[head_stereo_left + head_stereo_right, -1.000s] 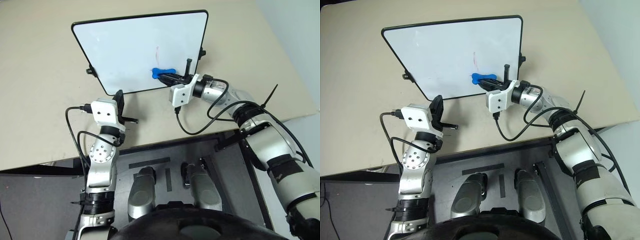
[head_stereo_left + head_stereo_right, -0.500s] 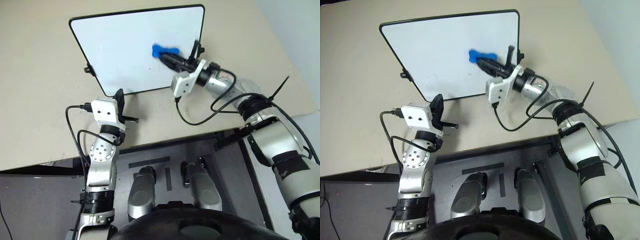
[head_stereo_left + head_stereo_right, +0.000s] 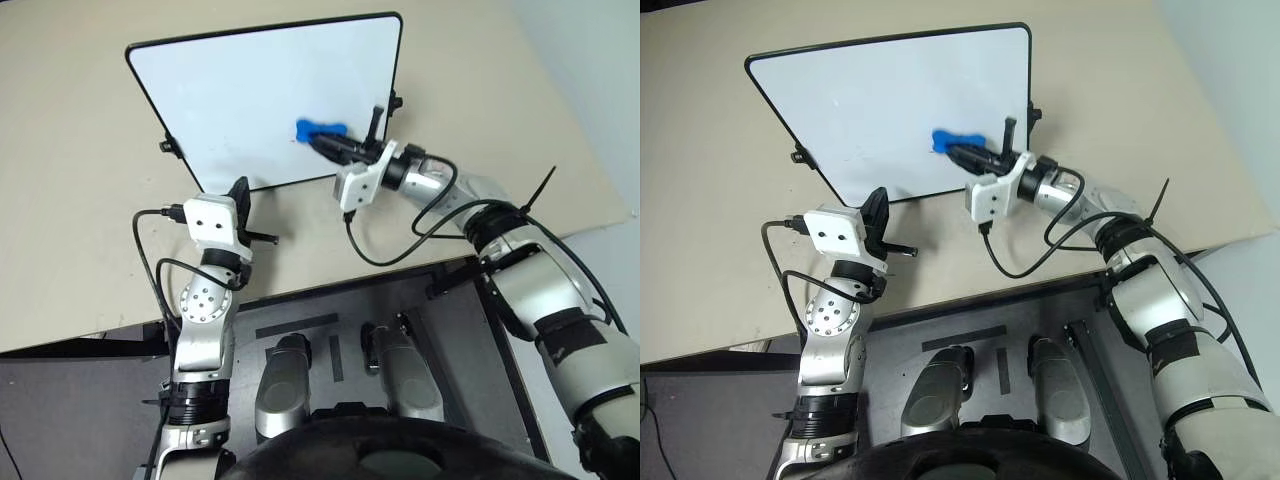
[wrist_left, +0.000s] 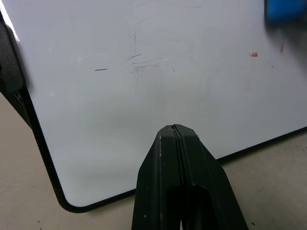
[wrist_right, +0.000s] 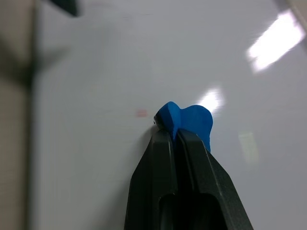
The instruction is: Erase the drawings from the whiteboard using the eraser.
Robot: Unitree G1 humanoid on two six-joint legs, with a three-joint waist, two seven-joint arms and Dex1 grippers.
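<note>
Whiteboard point(image 3: 250, 100) on tan table point(image 3: 80, 200); black side clips point(image 3: 166, 146) flank it

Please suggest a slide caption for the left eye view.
Right gripper holds the blue eraser against the whiteboard.

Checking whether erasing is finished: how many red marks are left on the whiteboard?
2, as far as shows: a small red speck and a faint red streak on the whiteboard, both near the eraser. It may hide more.
</note>
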